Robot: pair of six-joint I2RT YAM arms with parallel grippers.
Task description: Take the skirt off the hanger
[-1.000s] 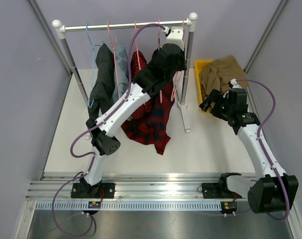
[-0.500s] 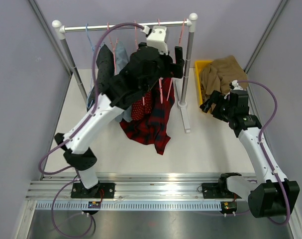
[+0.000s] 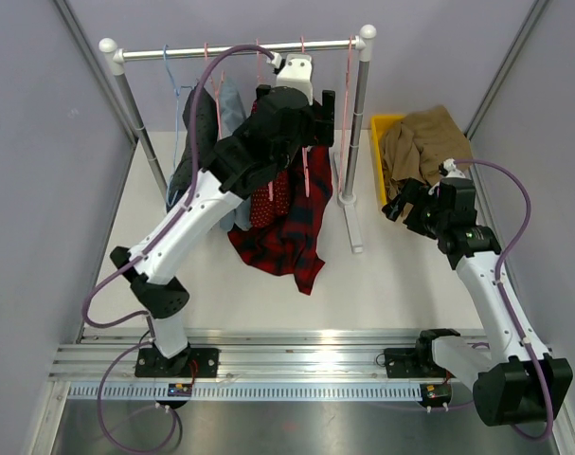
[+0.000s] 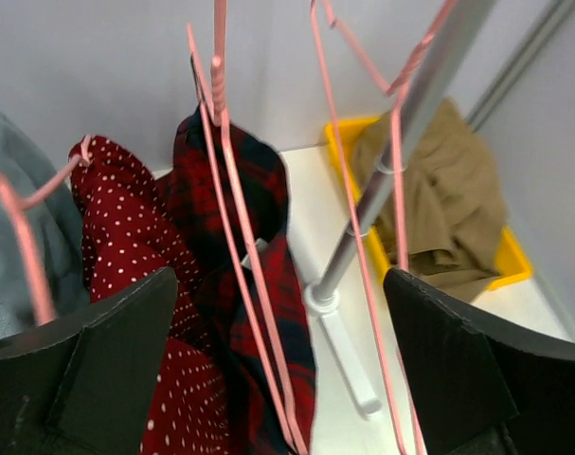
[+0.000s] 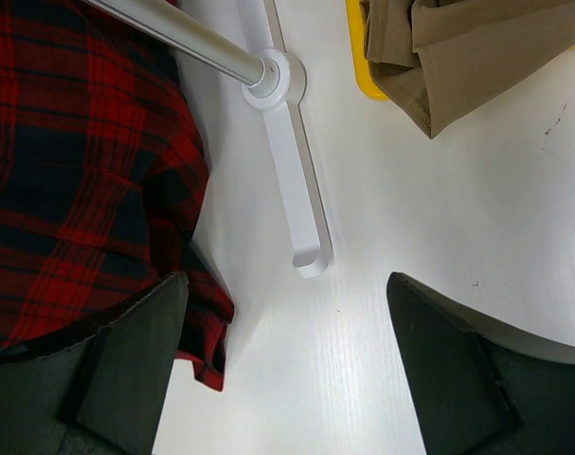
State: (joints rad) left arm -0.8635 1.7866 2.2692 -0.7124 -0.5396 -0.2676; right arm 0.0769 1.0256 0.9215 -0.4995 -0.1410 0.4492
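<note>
Bright, even light; soft shadows, sharp frames.

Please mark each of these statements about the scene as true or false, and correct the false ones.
1. The left hand is open and holds nothing. True.
2. The yellow bin is empty. False: a tan garment lies in it.
3. The plaid skirt hangs from a pink hanger. True.
4. The right hand grips the plaid skirt. False: it is open and holds nothing, above the table near the rack's foot.
5. A red polka-dot garment hangs next to the plaid skirt. True.
</note>
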